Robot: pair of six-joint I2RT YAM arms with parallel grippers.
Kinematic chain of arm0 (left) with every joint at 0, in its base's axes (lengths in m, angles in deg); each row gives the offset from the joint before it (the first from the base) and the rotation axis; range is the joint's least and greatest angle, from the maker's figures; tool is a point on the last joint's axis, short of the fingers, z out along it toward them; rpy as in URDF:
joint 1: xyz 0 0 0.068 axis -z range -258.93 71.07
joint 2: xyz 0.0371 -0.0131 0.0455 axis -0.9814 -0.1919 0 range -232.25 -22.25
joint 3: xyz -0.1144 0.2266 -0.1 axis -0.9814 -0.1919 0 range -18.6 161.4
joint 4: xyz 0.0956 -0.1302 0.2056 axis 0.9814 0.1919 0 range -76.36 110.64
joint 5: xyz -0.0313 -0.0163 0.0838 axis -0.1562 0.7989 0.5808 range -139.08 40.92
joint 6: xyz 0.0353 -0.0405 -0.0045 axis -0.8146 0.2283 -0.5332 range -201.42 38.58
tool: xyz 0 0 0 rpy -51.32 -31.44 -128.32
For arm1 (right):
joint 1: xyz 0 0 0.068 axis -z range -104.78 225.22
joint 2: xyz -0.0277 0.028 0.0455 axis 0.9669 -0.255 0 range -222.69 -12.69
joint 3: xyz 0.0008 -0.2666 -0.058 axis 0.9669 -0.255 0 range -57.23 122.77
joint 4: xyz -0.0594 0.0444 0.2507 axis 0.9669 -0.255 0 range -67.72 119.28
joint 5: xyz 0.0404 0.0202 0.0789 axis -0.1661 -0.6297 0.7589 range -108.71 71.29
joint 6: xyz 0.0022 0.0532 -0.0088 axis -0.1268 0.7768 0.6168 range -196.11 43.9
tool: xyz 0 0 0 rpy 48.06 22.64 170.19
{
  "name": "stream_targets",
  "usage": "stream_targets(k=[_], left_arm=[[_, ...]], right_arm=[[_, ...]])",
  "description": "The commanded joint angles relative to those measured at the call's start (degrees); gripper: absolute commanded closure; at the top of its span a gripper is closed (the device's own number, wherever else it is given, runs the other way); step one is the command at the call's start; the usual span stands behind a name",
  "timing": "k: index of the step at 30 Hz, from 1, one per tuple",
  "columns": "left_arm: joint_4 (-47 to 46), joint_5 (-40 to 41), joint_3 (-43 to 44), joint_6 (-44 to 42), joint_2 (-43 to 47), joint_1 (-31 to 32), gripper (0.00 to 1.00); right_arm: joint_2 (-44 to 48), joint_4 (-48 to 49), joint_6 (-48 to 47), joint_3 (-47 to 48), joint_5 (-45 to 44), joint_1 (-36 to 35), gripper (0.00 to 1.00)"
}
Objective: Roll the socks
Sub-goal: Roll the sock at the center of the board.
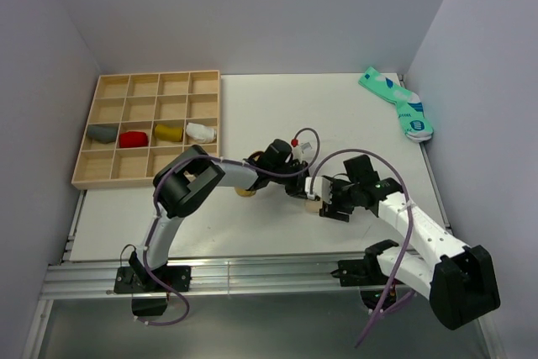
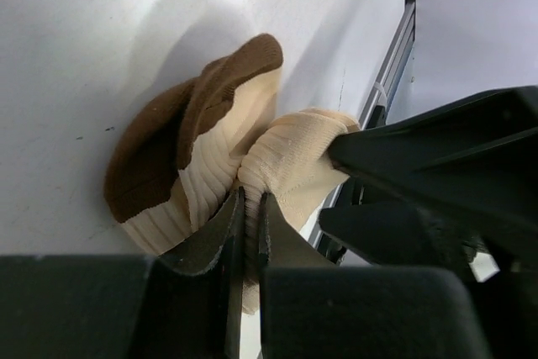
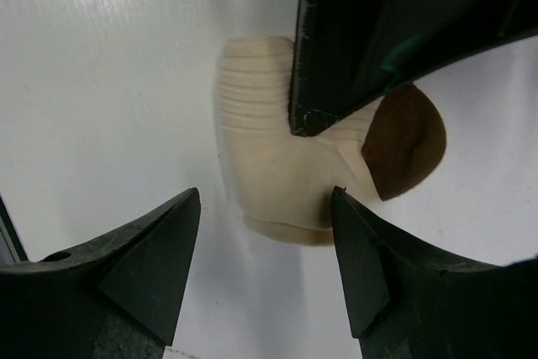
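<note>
A robotics lab is indicated by a flat white bench (image 1: 269, 115) enclosed by plain pale-grey wall panels (image 1: 252, 6).

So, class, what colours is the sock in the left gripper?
The sock is cream with brown bands; left wrist view shows it best.

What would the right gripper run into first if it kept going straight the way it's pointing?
The beige sock: its cream ribbed part lies on the table just ahead, centred in front of the open right gripper. The left gripper, pinching that sock, appears to sit just beyond it, though depth is hard to judge.
</note>
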Motion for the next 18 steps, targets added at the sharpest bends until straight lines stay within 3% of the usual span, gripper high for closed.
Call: stream_targets(k=[1, 14, 16, 18], left_arm=[[9.38, 1.15, -1.27, -1.40, -3.83, -0.40, 1.00], [11.31, 0.10, 2.24, -2.72, -5.85, -1.63, 1.00], [10.79, -0.25, 2.25, -2.29, -6.03, -1.81, 1.00], [9.73, -0.43, 1.99, -1.85, -6.12, -1.81, 1.00]], right_arm=[[-2.06, 5.66, -0.89, -0.99, -3.05, -2.21, 0.29], [-11.64, 10.50, -0.63, 0.50, -5.42, -2.92, 0.32], [-13.13, 10.24, 0.59, 1.38, -4.99, -2.92, 0.36], [-15.86, 9.36, 1.48, 3.57, -4.20, -2.92, 0.49]])
